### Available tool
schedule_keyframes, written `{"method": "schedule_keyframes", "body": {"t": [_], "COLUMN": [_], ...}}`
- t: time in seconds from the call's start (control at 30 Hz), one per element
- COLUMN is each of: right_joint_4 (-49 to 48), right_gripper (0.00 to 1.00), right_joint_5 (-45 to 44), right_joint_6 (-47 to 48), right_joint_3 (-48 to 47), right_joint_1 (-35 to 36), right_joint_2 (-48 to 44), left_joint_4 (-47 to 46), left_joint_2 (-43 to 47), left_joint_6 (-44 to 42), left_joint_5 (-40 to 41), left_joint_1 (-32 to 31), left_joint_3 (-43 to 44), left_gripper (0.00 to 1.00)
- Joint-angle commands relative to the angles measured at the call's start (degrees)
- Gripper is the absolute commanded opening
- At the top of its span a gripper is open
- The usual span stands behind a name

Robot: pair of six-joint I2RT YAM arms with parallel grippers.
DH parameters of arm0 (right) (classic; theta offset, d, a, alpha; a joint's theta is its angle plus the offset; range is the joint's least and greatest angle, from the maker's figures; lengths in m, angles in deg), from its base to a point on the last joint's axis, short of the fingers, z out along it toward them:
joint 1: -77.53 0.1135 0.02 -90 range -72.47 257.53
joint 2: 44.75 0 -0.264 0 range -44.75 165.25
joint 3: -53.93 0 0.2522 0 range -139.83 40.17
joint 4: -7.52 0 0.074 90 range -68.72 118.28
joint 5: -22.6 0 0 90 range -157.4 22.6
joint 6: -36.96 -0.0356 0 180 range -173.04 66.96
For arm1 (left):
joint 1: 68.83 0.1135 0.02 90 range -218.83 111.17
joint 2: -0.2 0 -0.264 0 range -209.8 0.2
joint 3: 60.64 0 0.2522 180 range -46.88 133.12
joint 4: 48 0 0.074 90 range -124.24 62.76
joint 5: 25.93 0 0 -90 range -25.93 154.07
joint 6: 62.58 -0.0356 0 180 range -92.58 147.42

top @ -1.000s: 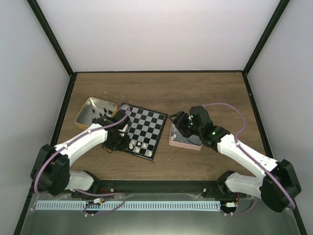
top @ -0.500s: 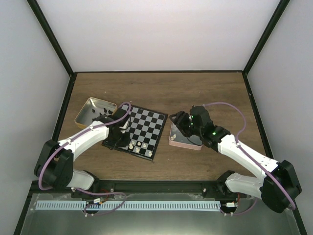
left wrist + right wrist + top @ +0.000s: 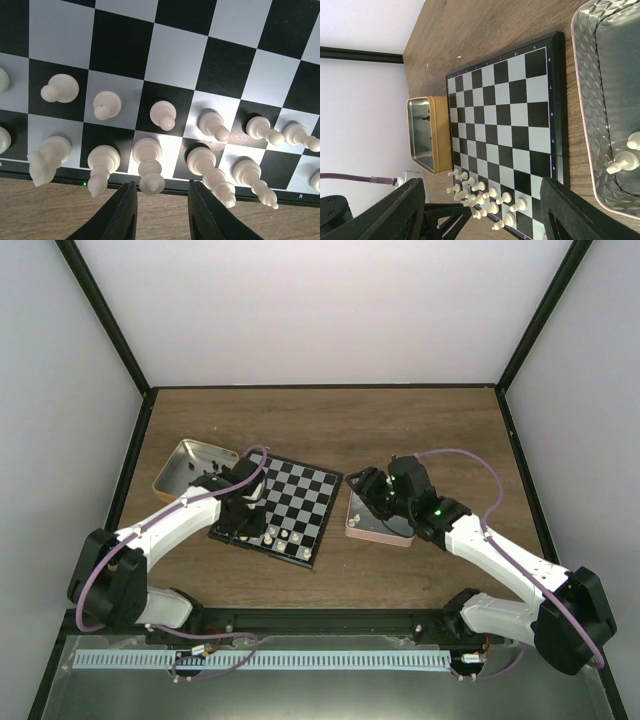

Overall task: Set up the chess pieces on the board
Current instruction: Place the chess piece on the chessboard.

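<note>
Wood table [image 3: 420, 430] — left gripper [image 3: 160, 192] parted over board's [image 3: 125, 45] white pieces [image 3: 148, 150]; right gripper [image 3: 481, 194] wide.

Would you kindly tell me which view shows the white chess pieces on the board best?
The left wrist view: the white chess pieces stand close up in two rows, shapes distinct. The right wrist view shows them small and distant on the board; the top external view shows only a few pale specks.
</note>
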Motion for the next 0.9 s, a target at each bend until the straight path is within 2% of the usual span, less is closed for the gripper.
{"method": "schedule_keyframes", "body": {"t": [0.0,0.27,0.63,0.87], "right_joint_4": [0.0,0.2,-0.1,-0.2], "right_gripper": [0.65,0.65,0.65,0.65], "right_joint_5": [-0.2,-0.5,-0.5,-0.5], "right_joint_6": [0.4,0.2,-0.3,-0.5], "right_joint_3": [0.0,0.5,1.2,1.5], "right_joint_1": [-0.5,-0.5,-0.5,-0.5], "right_joint_2": [-0.4,-1.1,-1.8,-1.8], "left_joint_4": [-1.4,-3.1,-3.2,-1.6], "left_joint_2": [0.0,-1.4,-1.7,-0.9], "left_joint_6": [0.4,0.4,-0.8,-1.5], "left_joint_5": [1.8,1.9,2.6,0.3], "left_joint_1": [0.3,0.2,0.2,0.2], "left_joint_3": [0.5,0.1,-0.7,-1.5], "left_gripper": [0.31,0.30,0.18,0.16]}}
